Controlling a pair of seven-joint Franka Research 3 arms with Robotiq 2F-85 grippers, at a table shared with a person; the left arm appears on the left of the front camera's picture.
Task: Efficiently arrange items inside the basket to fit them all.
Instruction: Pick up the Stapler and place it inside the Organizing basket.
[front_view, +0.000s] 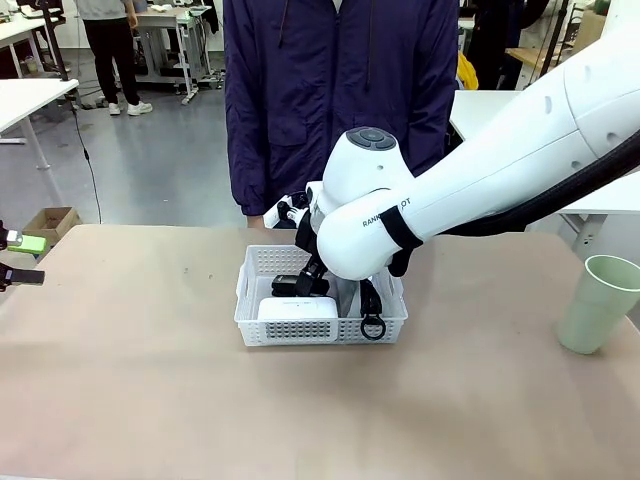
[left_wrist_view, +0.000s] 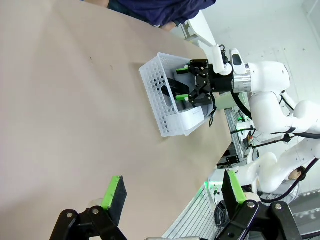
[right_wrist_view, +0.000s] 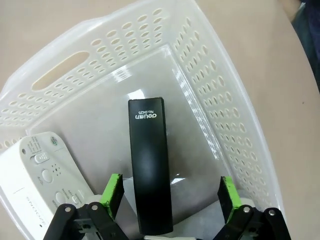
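The white lattice basket (front_view: 256, 262) sits mid-table in front of a person. On its floor lies the black stapler (right_wrist_view: 149, 170), between the spread green pads of my right gripper (right_wrist_view: 170, 192), which is open and touches neither side of it. The white block (right_wrist_view: 42, 175) lies beside the stapler, against the basket's near wall (front_view: 298, 308). The pouch's black strap and ring (front_view: 372, 322) hang over the basket's front right rim, with the rest hidden behind my right arm. The pale green cup (front_view: 598, 305) stands upright at the table's right edge. My left gripper (left_wrist_view: 172, 192) is open at the far left (front_view: 25, 260), well away from the basket (left_wrist_view: 162, 105).
The person in a dark blue jacket (front_view: 340, 100) stands close behind the basket at the far edge. My right arm (front_view: 480, 170) spans the right half of the table above its surface. Bare tabletop (front_view: 130, 360) lies to the left and in front of the basket.
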